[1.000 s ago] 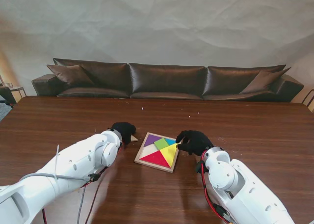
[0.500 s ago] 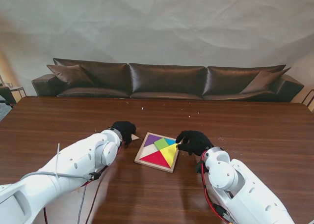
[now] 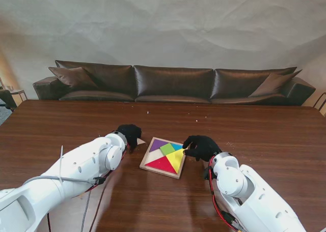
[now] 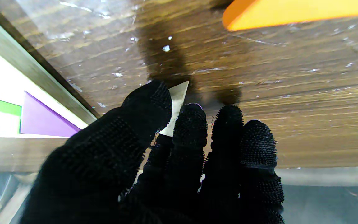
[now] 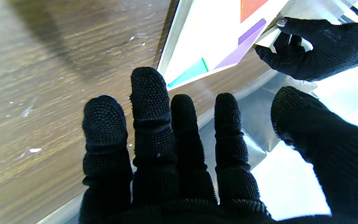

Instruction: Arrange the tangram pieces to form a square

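Pinching a pale piece (image 4: 176,102), left robot hand (image 3: 130,134) beside tray (image 3: 162,170).

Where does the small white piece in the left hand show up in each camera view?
Stand view: the white piece peeks out beside the left hand, left of the puzzle tray.
Left wrist view: white piece pinched between thumb and fingers.
Right wrist view: only a pale sliver at the left hand; uncertain.
Shared landmark: the purple triangle.
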